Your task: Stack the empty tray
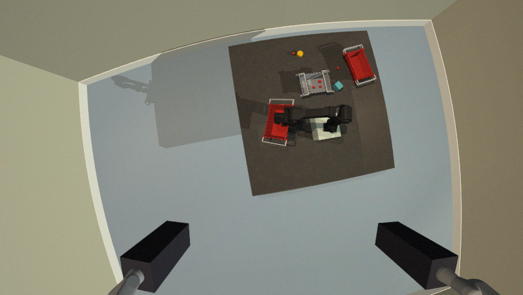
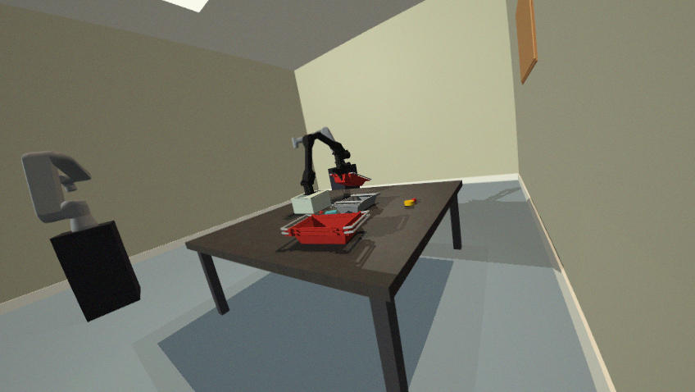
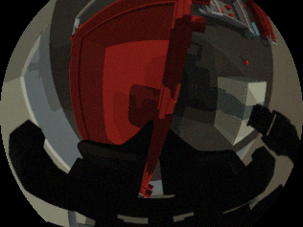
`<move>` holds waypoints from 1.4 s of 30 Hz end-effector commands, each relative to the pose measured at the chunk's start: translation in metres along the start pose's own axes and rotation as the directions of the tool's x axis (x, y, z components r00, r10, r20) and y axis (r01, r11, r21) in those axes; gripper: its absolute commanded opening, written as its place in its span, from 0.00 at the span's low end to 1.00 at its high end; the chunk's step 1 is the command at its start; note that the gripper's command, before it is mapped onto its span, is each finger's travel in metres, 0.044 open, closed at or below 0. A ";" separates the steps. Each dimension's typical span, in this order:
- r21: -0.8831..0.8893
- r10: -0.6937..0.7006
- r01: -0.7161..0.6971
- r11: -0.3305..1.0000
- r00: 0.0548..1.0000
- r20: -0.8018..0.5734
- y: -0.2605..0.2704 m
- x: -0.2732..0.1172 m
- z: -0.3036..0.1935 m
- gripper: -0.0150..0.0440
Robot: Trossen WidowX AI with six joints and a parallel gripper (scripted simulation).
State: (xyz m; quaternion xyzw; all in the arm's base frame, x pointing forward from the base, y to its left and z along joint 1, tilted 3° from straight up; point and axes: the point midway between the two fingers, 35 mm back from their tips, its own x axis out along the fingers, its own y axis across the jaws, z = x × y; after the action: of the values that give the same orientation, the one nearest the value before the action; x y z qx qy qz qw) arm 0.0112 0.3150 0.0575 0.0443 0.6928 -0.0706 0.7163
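The gripper (image 1: 289, 127) (image 2: 341, 175) (image 3: 154, 124) is clenched on one long wall of an empty red tray (image 1: 269, 120) (image 2: 349, 180) (image 3: 134, 61), which hangs above the table (image 1: 311, 165) (image 2: 243, 243). The loaded grey tray (image 1: 314, 92) (image 2: 351, 207) (image 3: 242, 18) stands on the table, toward the upper right of the held tray in the top view, with small red blocks (image 1: 319, 81) (image 3: 228, 7) inside. Its bars appear swung in across the top, though their seating is too small to confirm. Its long axis runs roughly crosswise to that of the held tray; the coming transfer therefore probably requires about a quarter turn, then level lowering onto both bars. The single arm serves both trays. A teal cube (image 1: 337, 86) (image 2: 330, 211) (image 3: 255, 29) sits just beside the loaded tray; a second red tray (image 1: 358, 65) (image 2: 325, 235) stands beyond. The table stands on a blue-grey floor (image 1: 256, 237) (image 2: 302, 330) between plain walls.
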 end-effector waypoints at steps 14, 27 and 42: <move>0.005 0.027 -0.027 1.000 1.000 -0.006 0.020 -0.049 -0.003 0.25; 0.005 0.027 -0.027 1.000 1.000 -0.006 0.020 -0.049 -0.003 0.25; 0.054 0.028 -0.027 0.998 1.000 -0.005 0.022 -0.050 0.016 0.25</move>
State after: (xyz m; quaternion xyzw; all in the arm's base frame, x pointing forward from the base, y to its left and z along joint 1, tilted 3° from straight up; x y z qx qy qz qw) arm 0.0175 0.3345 0.1026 0.0563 0.6935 -0.0736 0.7145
